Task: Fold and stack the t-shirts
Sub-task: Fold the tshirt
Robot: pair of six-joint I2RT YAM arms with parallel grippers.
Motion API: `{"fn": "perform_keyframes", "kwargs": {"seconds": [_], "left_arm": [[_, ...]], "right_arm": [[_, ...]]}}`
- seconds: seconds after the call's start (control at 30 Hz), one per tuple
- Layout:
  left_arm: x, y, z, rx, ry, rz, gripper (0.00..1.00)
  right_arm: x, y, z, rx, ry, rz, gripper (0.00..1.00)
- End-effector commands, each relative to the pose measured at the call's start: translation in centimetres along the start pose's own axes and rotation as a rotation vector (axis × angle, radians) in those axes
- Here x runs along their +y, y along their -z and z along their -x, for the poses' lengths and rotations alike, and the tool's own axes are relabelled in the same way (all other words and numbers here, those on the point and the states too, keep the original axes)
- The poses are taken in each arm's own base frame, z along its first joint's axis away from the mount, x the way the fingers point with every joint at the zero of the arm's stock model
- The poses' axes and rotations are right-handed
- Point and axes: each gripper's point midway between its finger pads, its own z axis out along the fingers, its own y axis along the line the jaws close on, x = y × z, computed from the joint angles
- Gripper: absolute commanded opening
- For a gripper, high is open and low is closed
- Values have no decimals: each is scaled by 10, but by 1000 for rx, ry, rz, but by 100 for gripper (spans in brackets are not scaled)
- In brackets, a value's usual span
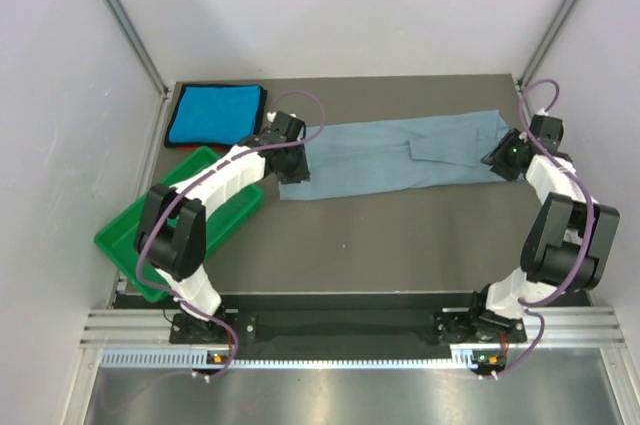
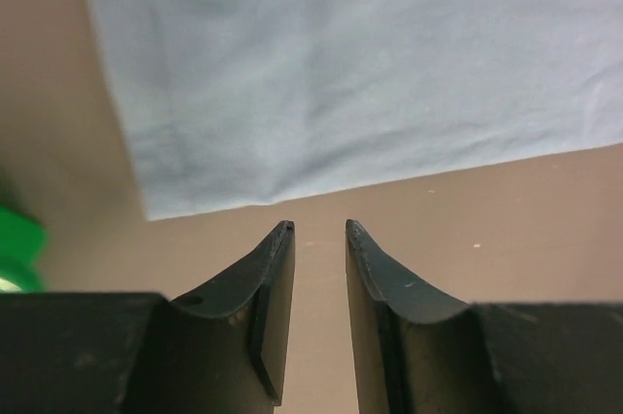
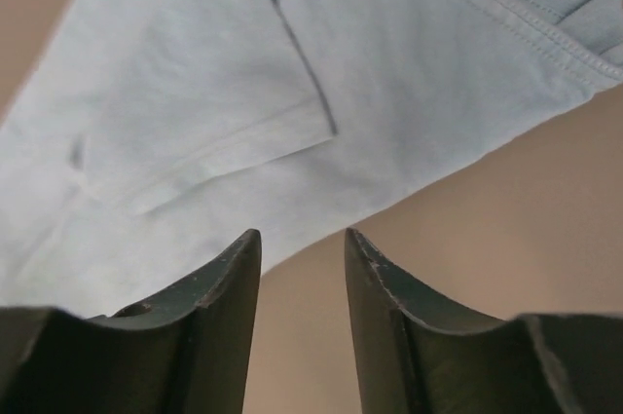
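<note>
Left gripper (image 2: pixel 319 228) and right gripper (image 3: pixel 302 235), spread empty, flank grey-blue t-shirt (image 1: pixel 380 160); green tray (image 1: pixel 120 241) sits left.

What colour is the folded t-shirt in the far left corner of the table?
The folded t-shirt is bright turquoise-blue with dark edging, clearest in the top external view.

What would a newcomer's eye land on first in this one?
The long grey-blue t-shirt, folded into a strip across the middle of the table, with the left gripper and right gripper open at its two ends, holding nothing. Next, the bright turquoise t-shirt, folded at the far left corner, and the green tray at the left edge.
</note>
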Motion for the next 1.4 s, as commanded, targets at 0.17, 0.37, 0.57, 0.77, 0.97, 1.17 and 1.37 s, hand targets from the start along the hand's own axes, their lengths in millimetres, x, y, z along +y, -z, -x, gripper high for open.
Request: {"fn": "perform_keyframes", "kwargs": {"seconds": [0.17,0.37,0.57,0.77,0.97,1.17,1.37], "left_arm": [[41,0,-14,66,-121,114,37],[46,-13,-18,65,-220,105,37],[53,-24,-23,81,-297,108,38],[63,-38,-41,163,-299,135,36],[52,-20,-41,159,-314,141,34],[19,5,-2,38,-372,100,33],[38,-22,9,73,-333,157,20]], "right_arm": [[3,17,-5,-40,-130,9,49],[-8,17,-2,-54,-159,-3,52],[-15,14,-4,-50,-165,-1,53],[-34,7,-6,-40,-191,-20,54],[-42,8,1,-48,-199,-17,54],[-34,14,5,-78,-200,19,54],[-35,11,4,-66,-193,21,54]]}}
